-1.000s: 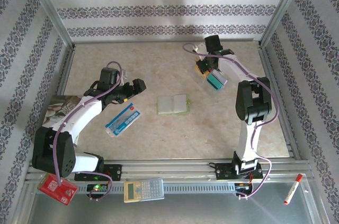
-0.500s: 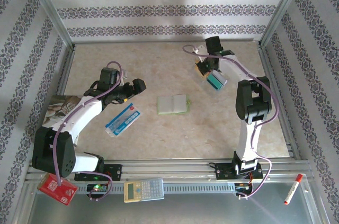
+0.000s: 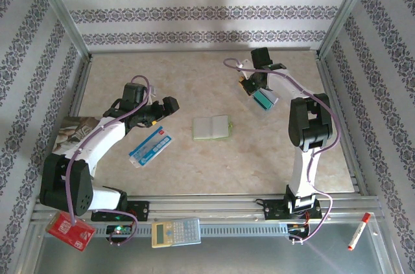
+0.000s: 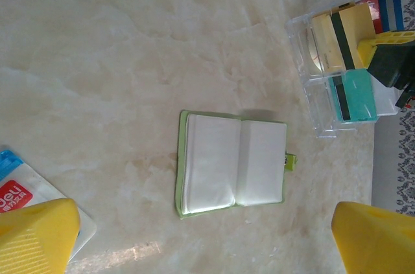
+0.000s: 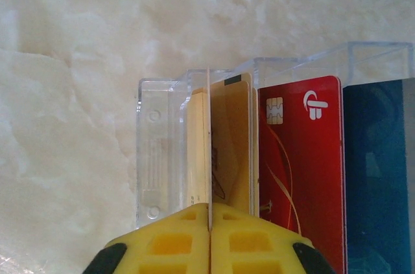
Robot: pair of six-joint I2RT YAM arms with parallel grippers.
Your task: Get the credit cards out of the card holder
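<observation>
Marbled tabletop (image 3: 194, 79), card holder (image 3: 212, 127), wallpapered walls (image 3: 207, 8)

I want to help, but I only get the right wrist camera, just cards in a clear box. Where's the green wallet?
Observer: The wallet lies open mid-table, between the two arms and apart from the box.
Operator: Are any cards poking out of it?
Observer: None that I can see. In the left wrist view its open faces look plain and pale.
Operator: What's the left gripper doing?
Observer: The left gripper is open, above the table near a blue-and-white packet.
</observation>
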